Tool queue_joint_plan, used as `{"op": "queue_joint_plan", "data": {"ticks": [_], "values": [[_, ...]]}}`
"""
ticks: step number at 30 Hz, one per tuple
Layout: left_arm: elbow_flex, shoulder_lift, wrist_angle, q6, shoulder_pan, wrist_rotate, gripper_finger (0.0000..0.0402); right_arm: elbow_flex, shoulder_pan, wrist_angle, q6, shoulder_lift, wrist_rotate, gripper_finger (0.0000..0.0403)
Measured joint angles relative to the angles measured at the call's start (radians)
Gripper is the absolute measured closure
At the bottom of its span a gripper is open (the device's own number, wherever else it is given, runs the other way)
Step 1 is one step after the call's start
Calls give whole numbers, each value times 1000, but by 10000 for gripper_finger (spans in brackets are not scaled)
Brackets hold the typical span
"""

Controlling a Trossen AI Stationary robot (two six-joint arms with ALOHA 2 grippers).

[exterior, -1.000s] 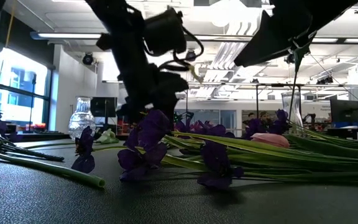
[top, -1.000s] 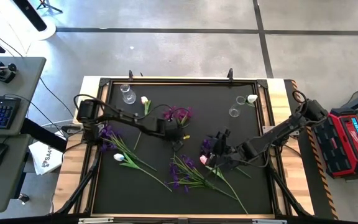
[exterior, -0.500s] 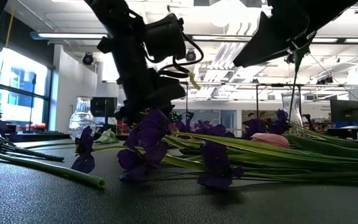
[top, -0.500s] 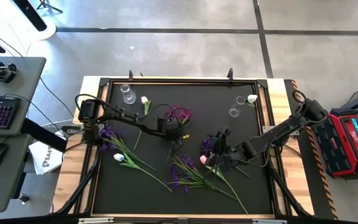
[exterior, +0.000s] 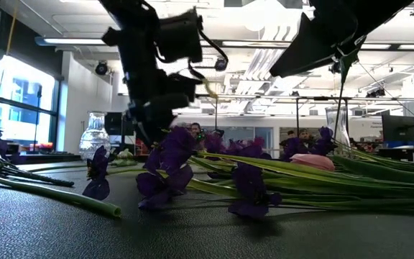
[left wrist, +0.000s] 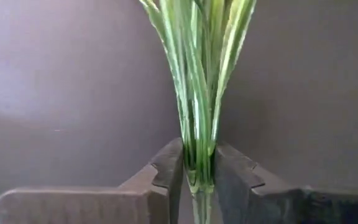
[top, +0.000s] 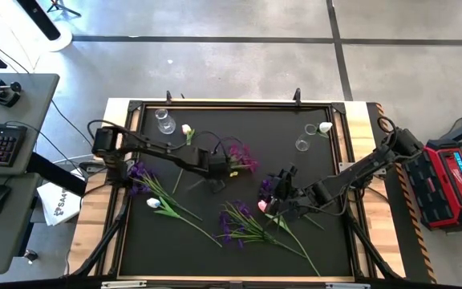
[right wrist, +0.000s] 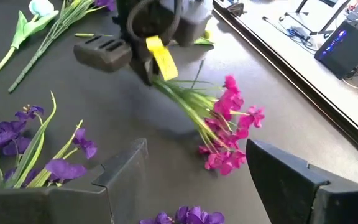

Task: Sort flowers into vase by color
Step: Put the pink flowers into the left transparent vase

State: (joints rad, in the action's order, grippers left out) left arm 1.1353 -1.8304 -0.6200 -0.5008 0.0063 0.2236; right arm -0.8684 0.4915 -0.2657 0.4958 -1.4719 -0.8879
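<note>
- A black worktop (top: 239, 241) with a raised dark frame is seen from above; its middle is used as the landmark below.
- Toward the far left corner from the middle, a clear glass vase (top: 165, 122) is stood; whether anything is inside cannot be told. A white tulip (top: 187, 131) lies just beside it.
- Toward the far right corner, one clear glass vase is stood, with a white bud (top: 325, 127) at its rim.
- Just left of the middle, the left gripper (top: 224, 164) is held, its jaws clenched on the green stems of a magenta flower bunch (top: 243, 156); in the left wrist view the stems (left wrist: 199, 93) are pinched between the two fingers (left wrist: 166, 171).
- Just right of the middle, the right gripper (top: 269, 201) is held well above the worktop with its jaws spread and nothing between them, above a pink bud (top: 261, 206).
- Near-side of the middle, purple flowers (top: 235, 225) with long stems are spread toward the near right corner.
- Left of the middle, a white tulip bud (top: 153, 203) and more purple blossoms (top: 137, 171) are laid near the left frame.
- Bare black surface is left along the near edge at the left corner and along the far edge between the two vases.
</note>
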Motion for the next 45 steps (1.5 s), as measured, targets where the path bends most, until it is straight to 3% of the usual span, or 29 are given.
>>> {"op": "queue_joint_plan", "data": {"ticks": [9,13,27,31,37,45], "values": [[-124,84,72,41,3,66,350,0,0,0,1,0,0,144],[-161,79,101,39,28,26,339,0,0,1,1,0,0,144],[-175,72,143,-21,41,12,211,0,0,7,-3,0,0,144],[-175,72,150,-18,42,22,198,0,0,7,-4,0,0,144],[-173,65,154,60,73,-36,221,0,0,7,-7,0,-22,144],[-171,48,164,177,92,-66,314,0,0,7,-4,0,-25,144]]}}
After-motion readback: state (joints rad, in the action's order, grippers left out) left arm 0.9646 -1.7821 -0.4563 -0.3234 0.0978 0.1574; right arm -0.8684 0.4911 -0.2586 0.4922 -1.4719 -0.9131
